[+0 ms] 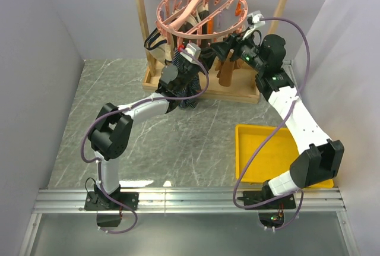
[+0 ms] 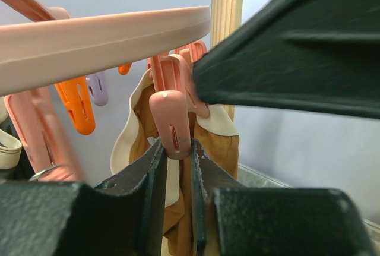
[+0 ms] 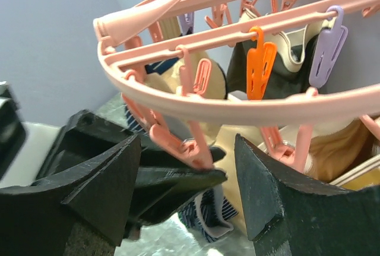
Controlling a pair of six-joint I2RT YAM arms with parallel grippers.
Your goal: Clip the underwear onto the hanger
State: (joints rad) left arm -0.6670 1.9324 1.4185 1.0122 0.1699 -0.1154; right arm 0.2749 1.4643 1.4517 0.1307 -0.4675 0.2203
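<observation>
Underwear (image 1: 185,97) hanging behind nearly closed jaws of left gripper (image 2: 175,160), just under hanger (image 1: 161,17) — pink peg (image 2: 170,122) tip between them. Right gripper (image 3: 187,143) jaws wide apart — holding nothing.

Pale lavender-grey walls (image 1: 35,42) left, back, right. Grey marbled tabletop (image 1: 107,101) centre. Wooden rack frame (image 1: 141,18) top centre. Yellow tray (image 1: 249,132) lower right. Even, soft light.

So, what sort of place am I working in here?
Likely a lab test cell staged as a laundry corner: plain grey walls boxing a marble-look table, a pink clip hanger on a wooden rack.
</observation>
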